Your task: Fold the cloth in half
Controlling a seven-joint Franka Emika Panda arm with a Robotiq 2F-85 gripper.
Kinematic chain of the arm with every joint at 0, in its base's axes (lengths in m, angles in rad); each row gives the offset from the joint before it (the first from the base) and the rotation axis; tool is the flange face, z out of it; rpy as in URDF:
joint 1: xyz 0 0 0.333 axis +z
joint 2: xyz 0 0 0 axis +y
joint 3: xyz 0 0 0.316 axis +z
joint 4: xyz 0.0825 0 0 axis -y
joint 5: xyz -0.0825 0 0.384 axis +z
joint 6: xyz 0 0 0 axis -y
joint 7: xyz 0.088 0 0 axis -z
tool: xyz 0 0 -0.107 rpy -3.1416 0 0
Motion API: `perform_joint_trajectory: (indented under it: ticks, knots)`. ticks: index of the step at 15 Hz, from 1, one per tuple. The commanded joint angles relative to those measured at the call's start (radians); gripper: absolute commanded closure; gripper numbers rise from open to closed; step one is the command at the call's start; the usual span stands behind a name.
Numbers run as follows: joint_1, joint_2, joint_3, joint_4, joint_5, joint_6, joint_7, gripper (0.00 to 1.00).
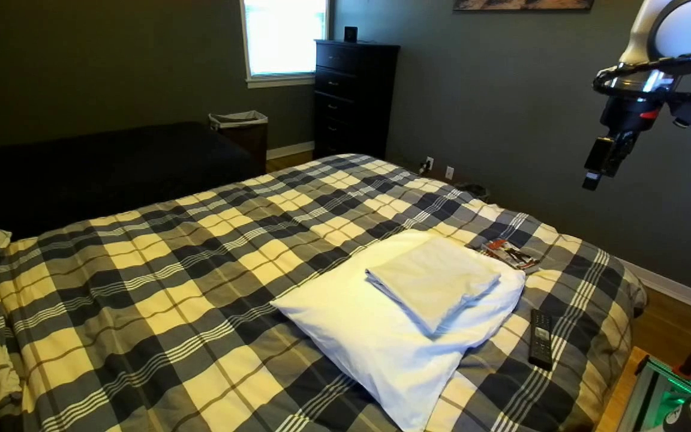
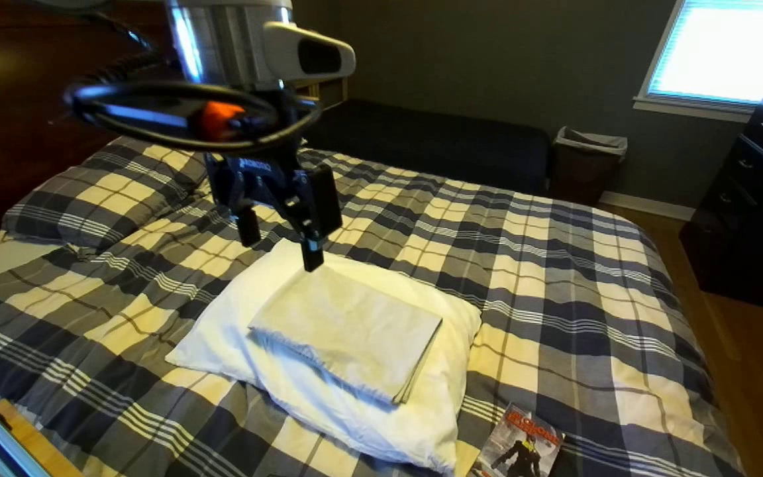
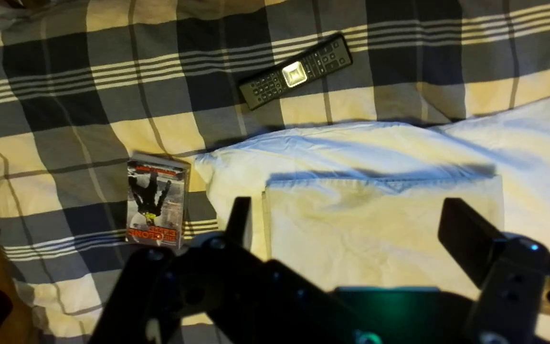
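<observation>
The cloth is a pale, roughly rectangular layered piece lying flat on the larger white pillow; the cloth shows in both exterior views (image 1: 432, 279) (image 2: 348, 331) and in the wrist view (image 3: 375, 234). The pillow (image 1: 345, 318) also shows around it (image 2: 222, 334) (image 3: 537, 191). My gripper is open and empty in the air above the bed; it shows in both exterior views (image 1: 592, 179) (image 2: 281, 250) and in the wrist view (image 3: 349, 210). Its fingers are spread wide and apart from the cloth. The gripper's body hides the cloth's near part in the wrist view.
A black remote (image 1: 541, 339) (image 3: 296, 72) and a book (image 1: 510, 255) (image 2: 520, 444) (image 3: 156, 200) lie beside the pillow on the plaid bedcover (image 1: 201, 288). Plaid pillows (image 2: 113, 189) lie at the bed's head. A dark dresser (image 1: 354, 96) stands against the wall.
</observation>
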Motion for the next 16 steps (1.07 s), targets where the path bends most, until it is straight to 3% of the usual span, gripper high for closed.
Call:
perform_joint_trajectory:
  ticks: [1, 5, 9, 13, 14, 15, 16]
  knots:
    - [0.028, 0.119, -0.097, 0.002, -0.06, 0.093, -0.215, 0.0]
    - [0.045, 0.284, -0.223, 0.017, 0.018, 0.296, -0.488, 0.0]
    - [0.07, 0.453, -0.288, 0.056, 0.247, 0.414, -0.76, 0.0]
    - [0.047, 0.645, -0.266, 0.167, 0.533, 0.288, -0.97, 0.0]
    - [0.028, 0.701, -0.244, 0.213, 0.566, 0.224, -0.981, 0.0]
    - [-0.008, 0.571, -0.208, 0.107, 0.485, 0.316, -0.921, 0.0]
    - [-0.016, 0.615, -0.197, 0.14, 0.513, 0.28, -0.938, 0.0]
